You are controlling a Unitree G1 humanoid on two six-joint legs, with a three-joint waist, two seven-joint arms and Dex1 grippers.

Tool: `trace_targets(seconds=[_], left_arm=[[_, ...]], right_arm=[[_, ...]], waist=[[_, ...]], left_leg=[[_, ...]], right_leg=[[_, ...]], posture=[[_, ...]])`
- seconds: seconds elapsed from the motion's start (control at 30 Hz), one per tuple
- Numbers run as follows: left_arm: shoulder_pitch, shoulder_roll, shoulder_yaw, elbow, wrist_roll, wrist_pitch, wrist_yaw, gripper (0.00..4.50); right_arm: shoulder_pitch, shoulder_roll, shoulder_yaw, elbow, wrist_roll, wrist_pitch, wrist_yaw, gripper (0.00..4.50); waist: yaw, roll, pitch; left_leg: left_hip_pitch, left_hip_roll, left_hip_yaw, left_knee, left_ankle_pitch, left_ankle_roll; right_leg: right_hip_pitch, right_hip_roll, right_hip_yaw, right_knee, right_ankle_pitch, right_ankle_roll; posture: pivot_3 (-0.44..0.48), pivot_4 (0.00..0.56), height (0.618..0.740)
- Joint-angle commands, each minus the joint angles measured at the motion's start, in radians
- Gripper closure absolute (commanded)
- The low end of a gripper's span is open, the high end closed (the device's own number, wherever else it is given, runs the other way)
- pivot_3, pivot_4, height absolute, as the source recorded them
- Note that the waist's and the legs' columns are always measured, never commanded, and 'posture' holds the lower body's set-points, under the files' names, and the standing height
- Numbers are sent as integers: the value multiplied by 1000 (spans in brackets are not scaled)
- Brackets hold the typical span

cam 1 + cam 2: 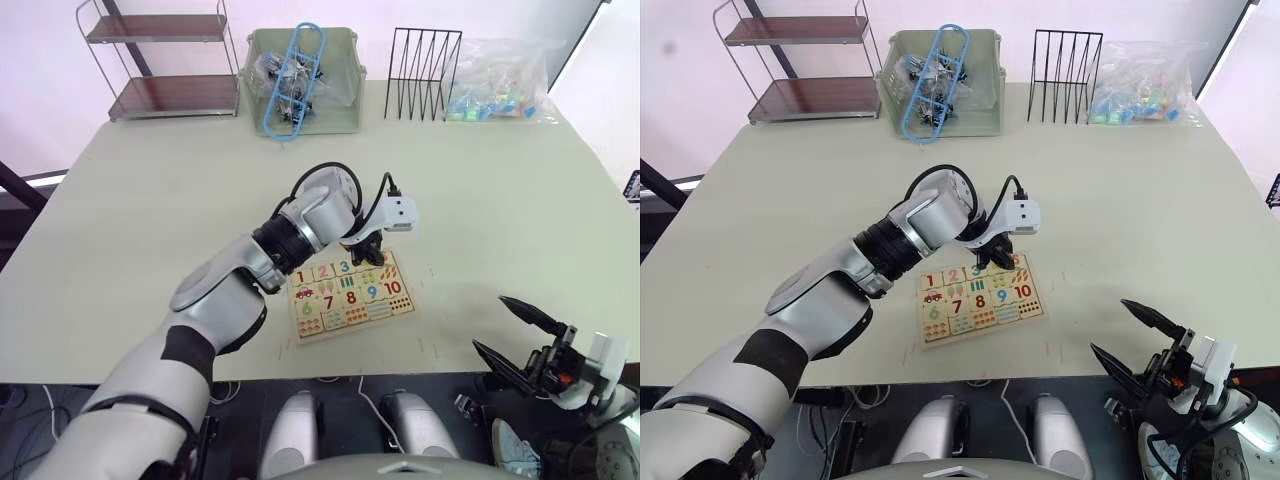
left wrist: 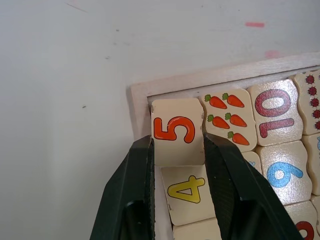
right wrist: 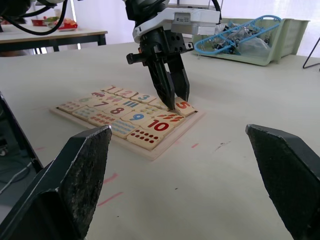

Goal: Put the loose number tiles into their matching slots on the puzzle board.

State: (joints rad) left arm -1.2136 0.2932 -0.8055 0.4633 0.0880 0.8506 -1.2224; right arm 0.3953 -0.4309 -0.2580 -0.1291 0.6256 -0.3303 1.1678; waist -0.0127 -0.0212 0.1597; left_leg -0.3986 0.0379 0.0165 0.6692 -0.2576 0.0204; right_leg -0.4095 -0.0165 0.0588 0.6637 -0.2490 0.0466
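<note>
Silver and black, the left arm reaches forward across the table (image 1: 150, 200), wrist bent so the left gripper (image 3: 170, 102) points steeply down at the far right corner of the puzzle board (image 1: 350, 296). Its jaws are narrowed onto the orange 5 tile (image 2: 176, 131), one black finger against each side edge. That tile sits at the board's corner slot, just inside the raised rim, beside the carrot tile (image 2: 227, 117) and next to the yellow 4 tile (image 2: 187, 192); whether it is fully seated cannot be told. The 1, 2 and 3 tiles lie along the same top row. Farther right, the right gripper (image 1: 520, 335) is held level, low over the table's near edge, well apart from the board, with its jaws spread wide and nothing between them.
</note>
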Motion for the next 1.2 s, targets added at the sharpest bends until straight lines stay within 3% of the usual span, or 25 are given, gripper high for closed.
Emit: trace_targets(seconds=[0.03, 1.2], left_arm=[[-18, -9, 23, -2, 19, -16, -3, 3574], [20, -23, 27, -7, 42, -25, -26, 3574]], right_arm=[[4, 1, -16, -23, 2, -17, -7, 0], [17, 0, 7, -84, -29, -5, -59, 0]], waist=[[0, 0, 0], [0, 0, 0]], left_leg=[[0, 0, 0, 0, 0, 0], [0, 0, 0, 0, 0, 0]], right_leg=[[0, 0, 0, 0, 0, 0], [0, 0, 0, 0, 0, 0]], posture=[[0, 150, 740], [0, 150, 740]])
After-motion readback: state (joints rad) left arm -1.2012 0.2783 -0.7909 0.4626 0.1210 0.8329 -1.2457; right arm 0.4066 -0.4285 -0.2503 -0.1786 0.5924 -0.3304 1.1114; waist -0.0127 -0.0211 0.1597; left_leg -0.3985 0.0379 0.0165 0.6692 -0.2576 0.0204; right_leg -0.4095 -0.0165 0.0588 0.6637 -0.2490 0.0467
